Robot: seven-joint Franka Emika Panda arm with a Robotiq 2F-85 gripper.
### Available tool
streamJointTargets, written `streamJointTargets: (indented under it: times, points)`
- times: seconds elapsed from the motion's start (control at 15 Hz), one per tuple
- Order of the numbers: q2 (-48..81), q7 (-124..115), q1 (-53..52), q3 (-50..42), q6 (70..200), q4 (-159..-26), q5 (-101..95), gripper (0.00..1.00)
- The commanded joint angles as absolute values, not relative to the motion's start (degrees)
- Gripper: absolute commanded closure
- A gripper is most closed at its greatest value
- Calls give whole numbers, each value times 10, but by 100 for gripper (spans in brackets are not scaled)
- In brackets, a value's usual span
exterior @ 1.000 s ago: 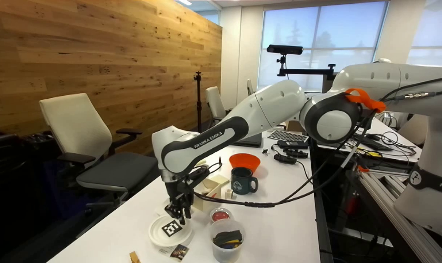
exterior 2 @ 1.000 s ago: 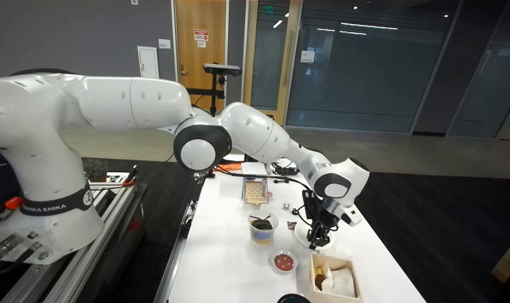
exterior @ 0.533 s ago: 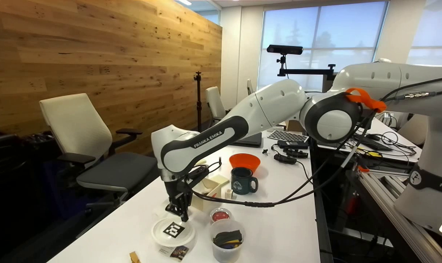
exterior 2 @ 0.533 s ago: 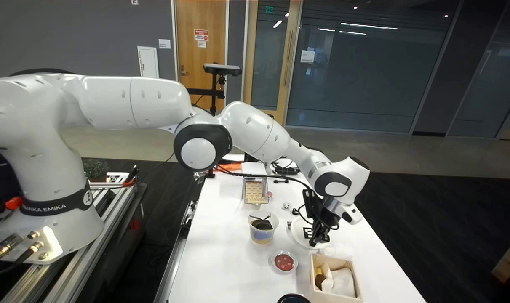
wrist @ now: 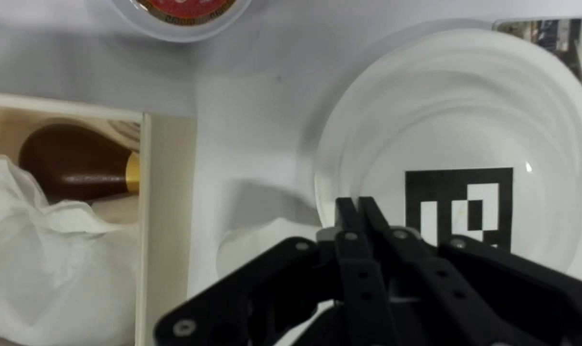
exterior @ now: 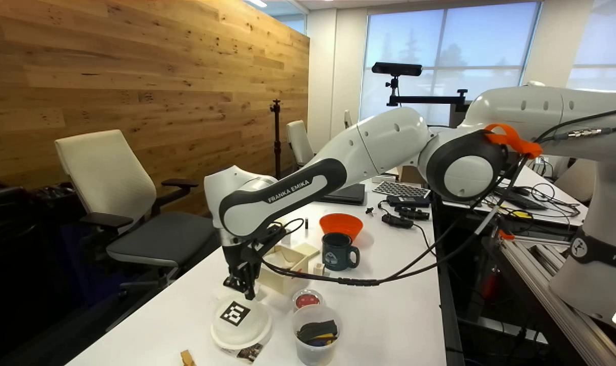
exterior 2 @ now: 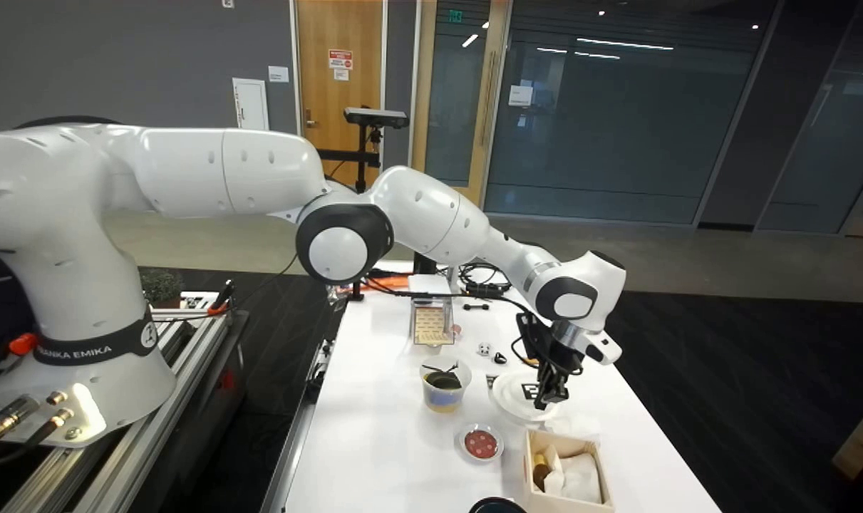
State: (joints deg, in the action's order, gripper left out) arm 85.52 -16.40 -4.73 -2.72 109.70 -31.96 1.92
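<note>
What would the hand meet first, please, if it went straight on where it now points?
Probably the white plate below: in the wrist view the shut hand overlaps it, though whether they touch is unclear.

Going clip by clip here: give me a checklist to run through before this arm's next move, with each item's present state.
1. Gripper shut: ok.
2. White dish held by its rim: cannot tell; the gripper overlaps its edge in the wrist view.
3. Marker square facing up: ok.
4. Photo card uncovered: not ok; the dish hides part of it.
5. Gap between dish and cream box: ok.
6. Plastic tub upright: ok.
</note>
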Motion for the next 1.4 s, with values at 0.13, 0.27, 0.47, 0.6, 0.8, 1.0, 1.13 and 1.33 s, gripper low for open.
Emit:
streamJointTargets:
  times: [0.13, 0.27, 0.47, 0.6, 0.8, 1.0, 1.13, 1.33]
  points:
    - [854, -205, -58, -48, 1098, -298, -3, 99]
    - [859, -229, -56, -52, 1090, -295, 0, 99]
    - [851, -270, -49, -48, 1088, -305, 11, 99]
    - [826, -275, -50, -40, 1080, -339, 31, 99]
    - [822, -267, -45, -26, 1105, -352, 40, 99]
    - [830, -255, -26, -9, 1128, -360, 48, 99]
    - [827, -252, -14, -4, 1155, -382, 49, 99]
    - [811, -240, 4, -1, 1221, -430, 42, 99]
